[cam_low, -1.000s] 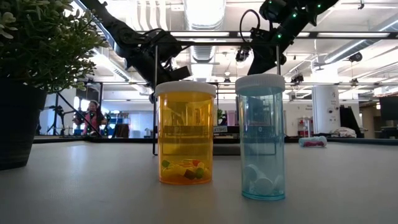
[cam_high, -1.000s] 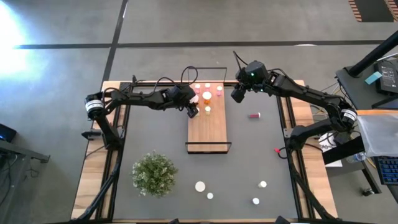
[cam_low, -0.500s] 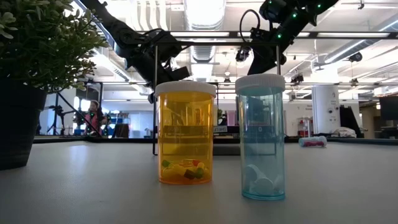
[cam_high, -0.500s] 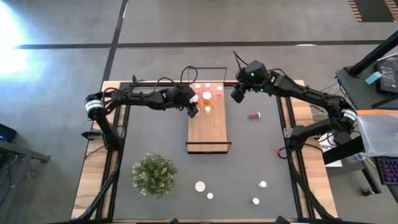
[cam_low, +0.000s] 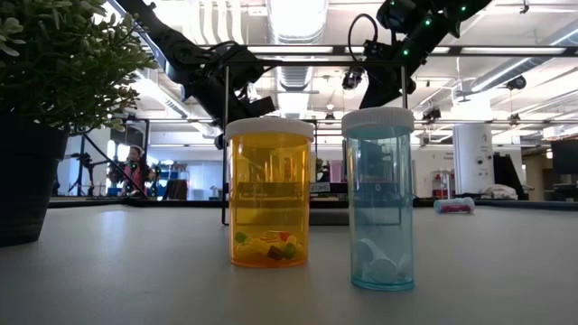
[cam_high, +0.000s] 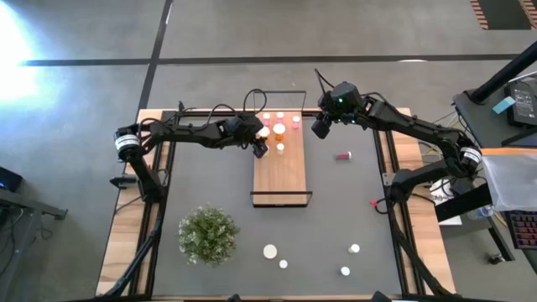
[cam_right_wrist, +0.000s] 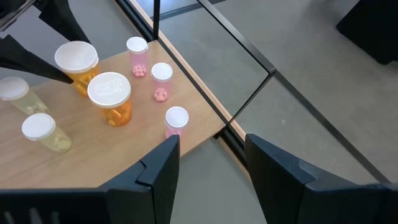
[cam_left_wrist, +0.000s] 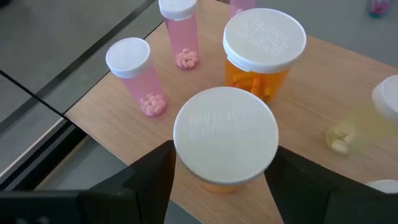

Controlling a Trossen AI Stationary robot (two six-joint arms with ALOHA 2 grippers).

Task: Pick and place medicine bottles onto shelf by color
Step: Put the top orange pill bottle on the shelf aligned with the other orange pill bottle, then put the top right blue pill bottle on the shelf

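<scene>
Orange bottle point(cam_left_wrist: 225, 134), white cap up, stands on the shelf point(cam_left_wrist: 311, 81) at its far left corner, right between my fingers. I am the left gripper point(cam_high: 260, 151). I cannot tell whether I still press it or merely flank it.

Over the last second nothing seen from overhead has shifted, so I judge this placement is settling. Its orange twin point(cam_left_wrist: 264, 46) stands just beside at 12 o'clock, and two pink bottles point(cam_left_wrist: 134, 74) at 10 crowd my exit.

The right gripper point(cam_high: 320, 126) hovers wide and empty at the shelf's 2 o'clock. A pink bottle point(cam_high: 343, 155) lies at 3, more bottles point(cam_high: 270, 251) wait at 6, and the plant point(cam_high: 207, 234) sits at 7.
</scene>
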